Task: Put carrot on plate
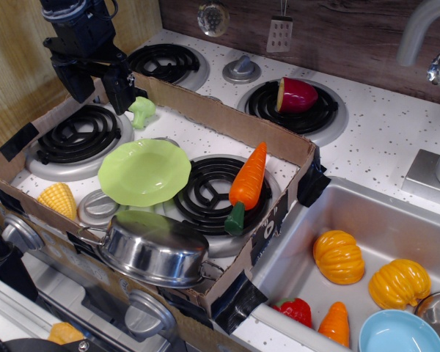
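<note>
The carrot [247, 183], long, glossy orange with a dark green stem end, lies on the front right burner [213, 194], its tip pointing to the back. The lime-green plate [144, 171] with a wavy rim sits just left of it, between the two front burners. My gripper [97, 82] hangs at the back left, above the left burner and well away from the carrot. Its dark fingers [119, 89] stand apart with nothing between them. A small green broccoli [142, 110] lies right beside the fingers.
A cardboard wall [227, 121] frames the front burners. A steel pot [154, 249] sits at the front edge, yellow corn [57, 199] at the left. A cut purple vegetable [296, 95] lies on the back burner. The sink [367, 220] holds two pumpkins, a stubby orange vegetable and a blue dish [400, 334].
</note>
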Motion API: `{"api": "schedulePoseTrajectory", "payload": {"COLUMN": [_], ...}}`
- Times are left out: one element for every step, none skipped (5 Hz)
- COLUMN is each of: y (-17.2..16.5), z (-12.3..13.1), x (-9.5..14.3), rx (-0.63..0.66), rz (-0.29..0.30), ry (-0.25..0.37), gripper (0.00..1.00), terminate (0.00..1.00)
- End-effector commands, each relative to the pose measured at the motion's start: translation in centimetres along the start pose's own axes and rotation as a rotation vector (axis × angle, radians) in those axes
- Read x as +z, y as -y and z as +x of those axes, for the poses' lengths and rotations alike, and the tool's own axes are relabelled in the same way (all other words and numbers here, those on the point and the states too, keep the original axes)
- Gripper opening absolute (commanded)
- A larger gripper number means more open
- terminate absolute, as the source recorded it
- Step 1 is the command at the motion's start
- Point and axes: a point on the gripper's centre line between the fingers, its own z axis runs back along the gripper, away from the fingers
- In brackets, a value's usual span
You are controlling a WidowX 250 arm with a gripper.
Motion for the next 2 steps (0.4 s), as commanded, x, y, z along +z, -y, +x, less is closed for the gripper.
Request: {"api": "schedulePoseTrajectory", "payload": {"y": [0.0, 2.2], "z": [0.0, 0.2], "x": [0.0, -0.1], "rx": [0.0, 0.016], "rz": [0.0, 0.034], "ry": [0.0, 0.032], "gripper": [1.0, 1.0], "terminate": [0.0, 0.0]}}
